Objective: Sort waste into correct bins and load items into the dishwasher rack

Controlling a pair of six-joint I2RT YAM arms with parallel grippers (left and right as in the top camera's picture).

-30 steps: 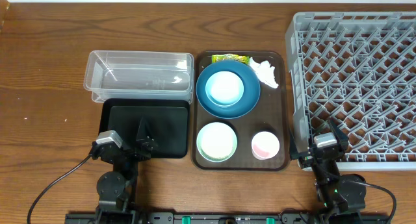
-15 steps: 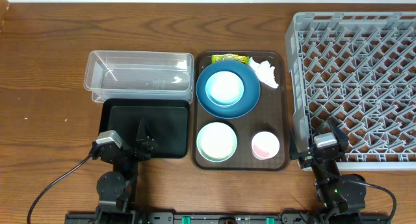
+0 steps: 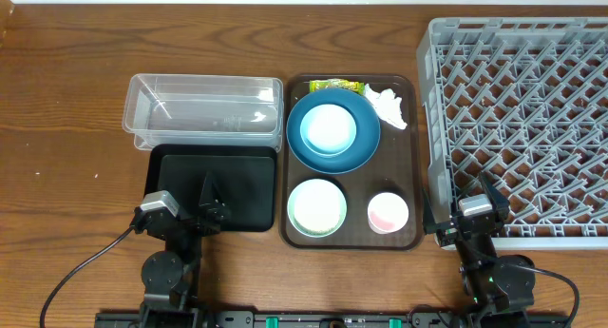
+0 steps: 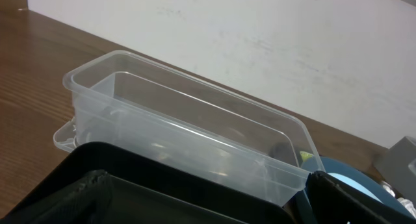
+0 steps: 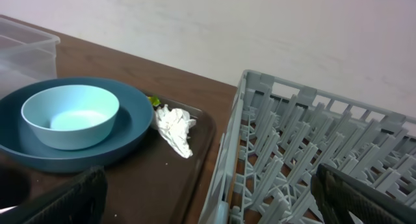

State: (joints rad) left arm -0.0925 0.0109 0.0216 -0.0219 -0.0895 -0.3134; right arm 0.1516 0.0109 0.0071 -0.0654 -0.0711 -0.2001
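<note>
Finding left gripper (image 3: 211, 202) hanging over black tray (image 3: 247, 185), jaws wide apart, gripping nothing. Finding right gripper (image 3: 461, 202) at dishwasher rack (image 3: 518, 100) near corner, likewise gaping, empty. Noting blue plate (image 3: 302, 147) carrying light-blue bowl (image 3: 329, 128), with tissue (image 3: 389, 106), wrapper (image 3: 334, 85), mint bowl (image 3: 317, 207) and pink cup (image 3: 388, 213), all sitting on brown tray (image 3: 361, 190).

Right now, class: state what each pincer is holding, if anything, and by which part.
Nothing is held: the left pincer and the right pincer both stand open and empty.
</note>
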